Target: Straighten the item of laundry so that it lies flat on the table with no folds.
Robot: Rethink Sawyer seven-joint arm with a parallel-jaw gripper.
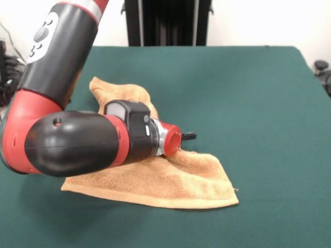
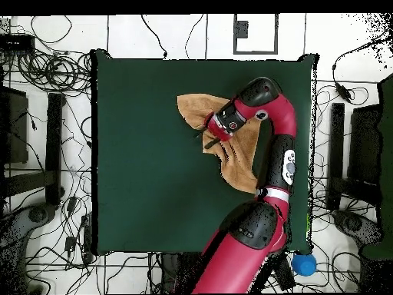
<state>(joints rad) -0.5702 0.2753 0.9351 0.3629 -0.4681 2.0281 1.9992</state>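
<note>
Gripper: the black gripper (image 1: pixel 189 137) (image 2: pixel 206 140) sat low at the towel; whether it was parted, closed or grasping could not be told.
Towel: the tan-orange terry hand towel (image 1: pixel 170 178) (image 2: pixel 196 108) lay rumpled, bunched under the arm.
Table: the dark green cloth-covered table (image 1: pixel 258 103) (image 2: pixel 138 169) carried the towel.
Arm: the red and black arm (image 1: pixel 67 142) (image 2: pixel 269 123) overhung the towel.

The front view sits low and close across the worktop (image 1: pixel 248 93), facing the robot: its pedestal stands behind the hand (image 1: pixel 187 137), at the top edge, and only part of the green surface fits in. The overhead view hangs high above, looking straight down, far enough to take in the whole worktop (image 2: pixel 138 154) and the cabled floor around it, with the robot's base below the hand (image 2: pixel 207 140). Both share the hand and the cloth surface around it, turned half round between them.
</note>
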